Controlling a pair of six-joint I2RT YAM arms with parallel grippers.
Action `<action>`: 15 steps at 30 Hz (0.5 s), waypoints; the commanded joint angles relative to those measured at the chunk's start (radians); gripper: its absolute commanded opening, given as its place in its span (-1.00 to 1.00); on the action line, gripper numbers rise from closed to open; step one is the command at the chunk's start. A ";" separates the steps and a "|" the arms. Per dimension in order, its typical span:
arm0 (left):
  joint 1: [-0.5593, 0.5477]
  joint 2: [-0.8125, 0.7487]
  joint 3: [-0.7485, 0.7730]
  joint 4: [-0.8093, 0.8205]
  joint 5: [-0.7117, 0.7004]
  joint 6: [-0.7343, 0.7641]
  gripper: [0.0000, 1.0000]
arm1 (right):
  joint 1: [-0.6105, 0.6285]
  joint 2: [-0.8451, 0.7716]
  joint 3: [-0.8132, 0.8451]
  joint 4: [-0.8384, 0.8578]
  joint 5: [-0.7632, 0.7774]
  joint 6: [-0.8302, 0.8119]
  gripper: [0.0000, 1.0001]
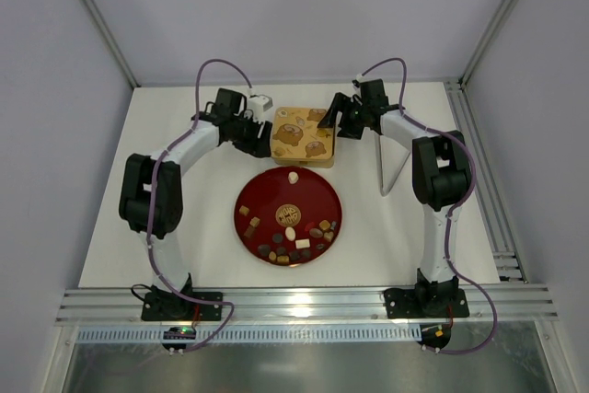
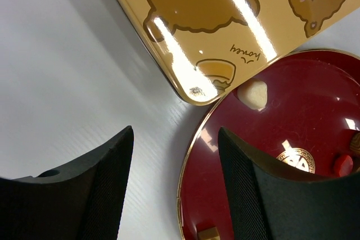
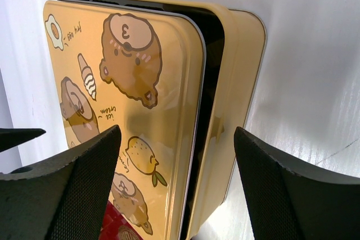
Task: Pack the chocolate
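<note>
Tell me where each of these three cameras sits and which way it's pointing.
Top: above and behind the arms, looking down on the table; both arms show whole.
Left wrist: on the left arm, looking at the corner of a gold tin and a red plate; left claw open at the bottom.
Right wrist: on the right arm, looking along the tin's edge; right claw open.
Shared: both wrist views show the tin.

Left hand (image 2: pixel 174 139) open, straddling red plate (image 2: pixel 315 111) rim; cream chocolate (image 2: pixel 252 94) on plate beside tin (image 2: pixel 197 26) corner.
</note>
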 commanded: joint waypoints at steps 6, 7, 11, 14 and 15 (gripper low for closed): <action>-0.021 0.020 -0.009 0.058 -0.034 0.054 0.22 | 0.001 -0.026 0.042 0.030 -0.012 0.009 0.64; -0.030 0.023 -0.007 0.058 -0.037 0.057 0.22 | 0.001 -0.029 0.042 0.030 -0.012 0.008 0.64; -0.043 0.042 0.000 0.064 -0.042 0.055 0.22 | 0.001 -0.031 0.042 0.033 -0.013 0.011 0.64; -0.049 0.049 0.000 0.066 -0.043 0.058 0.22 | 0.001 -0.036 0.042 0.034 -0.013 0.010 0.64; -0.050 0.051 0.002 0.069 -0.045 0.063 0.22 | 0.001 -0.036 0.042 0.033 -0.013 0.010 0.64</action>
